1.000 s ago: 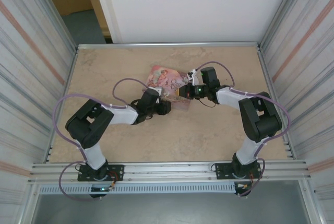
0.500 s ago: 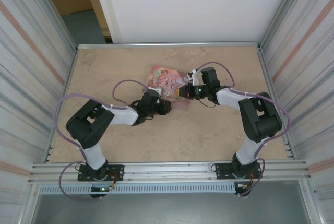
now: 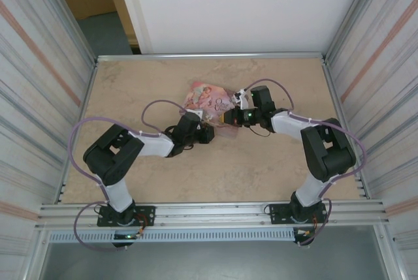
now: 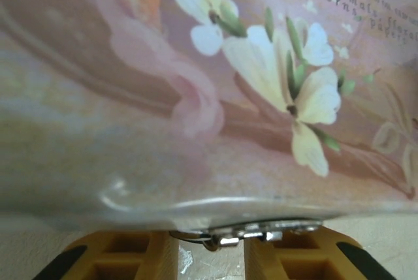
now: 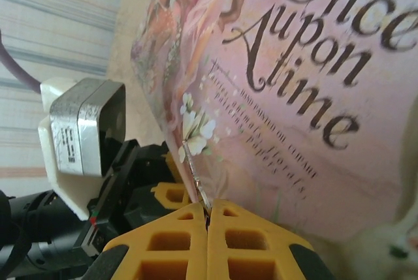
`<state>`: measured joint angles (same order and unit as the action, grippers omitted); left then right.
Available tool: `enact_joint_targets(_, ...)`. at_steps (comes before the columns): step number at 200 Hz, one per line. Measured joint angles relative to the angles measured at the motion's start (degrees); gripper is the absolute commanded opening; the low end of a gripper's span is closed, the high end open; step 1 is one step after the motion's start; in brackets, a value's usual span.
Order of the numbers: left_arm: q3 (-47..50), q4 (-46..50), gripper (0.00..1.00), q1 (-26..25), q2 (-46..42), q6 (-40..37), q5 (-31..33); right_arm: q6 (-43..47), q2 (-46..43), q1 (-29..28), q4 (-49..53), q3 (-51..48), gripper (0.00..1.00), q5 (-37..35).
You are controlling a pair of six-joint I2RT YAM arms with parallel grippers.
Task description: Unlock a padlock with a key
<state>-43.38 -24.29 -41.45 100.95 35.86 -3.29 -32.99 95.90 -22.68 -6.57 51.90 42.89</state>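
With the right gripper's (image 5: 208, 218) jaws closed on the thin key (image 5: 194, 175) beside the pink tin (image 4: 196, 97) near the table's (image 3: 130, 97) middle, and the left gripper's (image 4: 210, 254) jaws slightly apart around a metal fitting (image 4: 251, 231) on the tin's rim (the padlock itself is indistinct), the unsteadied tin could slide and twist the key.

The tin (image 3: 206, 97) is pink, printed with cream flowers, green leaves and dark brown script. The counter (image 3: 150, 77) is beige with faint marbling. The left gripper (image 4: 210, 239) and right gripper (image 5: 208, 211) have orange-yellow jaws with black corners. The key (image 5: 196, 175) is silver. The arms (image 3: 150, 143) are black and white, with purple cables (image 3: 83, 130). The side walls (image 3: 39, 64) are grey with reddish stripes.
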Motion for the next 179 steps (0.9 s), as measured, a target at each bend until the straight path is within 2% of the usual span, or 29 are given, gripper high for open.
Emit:
enact_joint_targets(30,0.0,0.9,0.2,-0.1,-0.6,0.6,0.0,0.7,-5.0,-0.2,2.2,-1.3,0.0,-1.1)
enact_joint_targets(96,-2.7,12.9,0.21,-0.2,-4.7,5.0,-4.1,8.5,-20.3,-0.7,7.6,-9.3,0.0,-8.2)
enact_joint_targets(140,-5.1,18.4,0.19,0.1,-6.7,9.1,-8.5,12.8,-30.3,-6.2,10.4,-16.4,0.0,-15.6)
enact_joint_targets(179,-7.4,21.0,0.15,0.5,-6.8,12.2,-12.2,14.3,-35.4,-12.9,10.0,-22.2,0.0,-23.1)
